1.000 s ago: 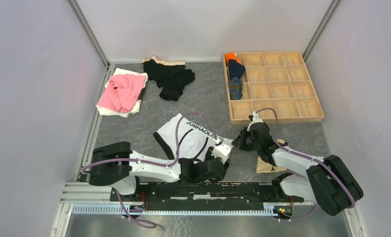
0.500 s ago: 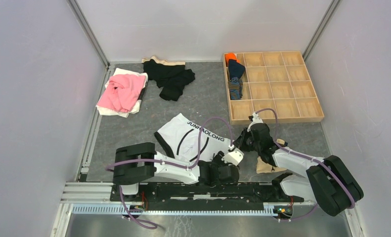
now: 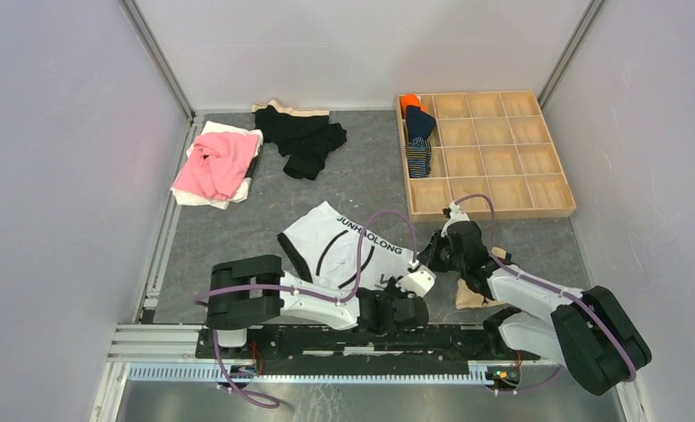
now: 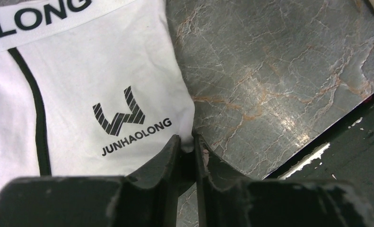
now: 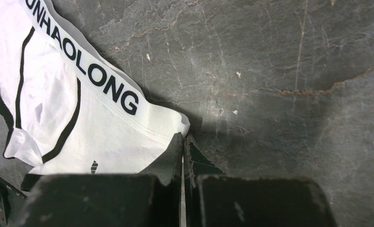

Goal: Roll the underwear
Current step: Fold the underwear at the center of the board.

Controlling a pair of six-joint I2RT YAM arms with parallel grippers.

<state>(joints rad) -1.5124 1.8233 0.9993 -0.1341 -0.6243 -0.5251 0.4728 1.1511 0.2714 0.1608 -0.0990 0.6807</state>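
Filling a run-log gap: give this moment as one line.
item: white black-trimmed cloth briefs, unrolled | left gripper: shut on hem corner | right gripper: shut on waistband corner

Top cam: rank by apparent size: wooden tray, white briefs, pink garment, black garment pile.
1. wooden tray, clearly the largest
2. white briefs, spread flat
3. pink garment and black garment pile: too alike to rank; both are bunched up at the far side.

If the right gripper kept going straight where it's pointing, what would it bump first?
The white underwear: the right gripper is shut right at its waistband corner. Beyond that corner only bare grey table shows, though depth is hard to judge.
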